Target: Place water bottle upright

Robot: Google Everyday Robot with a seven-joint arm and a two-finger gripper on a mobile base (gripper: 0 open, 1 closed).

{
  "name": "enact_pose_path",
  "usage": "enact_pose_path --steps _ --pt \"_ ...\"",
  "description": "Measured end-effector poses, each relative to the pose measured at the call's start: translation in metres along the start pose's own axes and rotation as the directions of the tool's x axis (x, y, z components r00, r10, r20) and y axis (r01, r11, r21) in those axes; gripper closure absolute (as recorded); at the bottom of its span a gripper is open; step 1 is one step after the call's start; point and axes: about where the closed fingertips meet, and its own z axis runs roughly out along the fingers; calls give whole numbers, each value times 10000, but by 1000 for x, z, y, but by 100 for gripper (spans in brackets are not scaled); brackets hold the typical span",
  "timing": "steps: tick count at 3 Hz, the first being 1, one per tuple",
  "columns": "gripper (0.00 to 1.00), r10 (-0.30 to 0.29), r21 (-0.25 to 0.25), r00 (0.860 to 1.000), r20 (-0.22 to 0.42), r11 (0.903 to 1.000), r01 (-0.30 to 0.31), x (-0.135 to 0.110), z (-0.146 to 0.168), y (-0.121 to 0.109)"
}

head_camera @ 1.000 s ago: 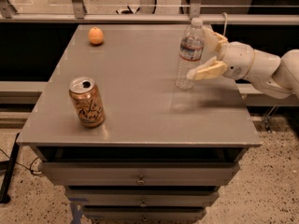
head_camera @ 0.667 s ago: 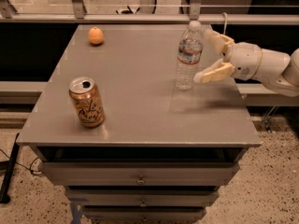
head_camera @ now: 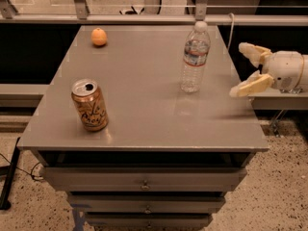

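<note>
Water bottle upright on table, apart from gripper beyond table edge; jaws wide, empty.

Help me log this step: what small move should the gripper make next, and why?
Probably back the gripper away to the right: the water bottle stands upright on the table, and the open fingers sit apart from it, by the table's right edge.

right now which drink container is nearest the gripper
The water bottle, clear with a white cap, stands closest to the open gripper; the orange-tan can sits far across the table.
</note>
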Motion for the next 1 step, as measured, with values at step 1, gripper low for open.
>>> enact_pose_path --steps 1 --pt "0 2 -74 10000 12 10000 -2 0 4 1"
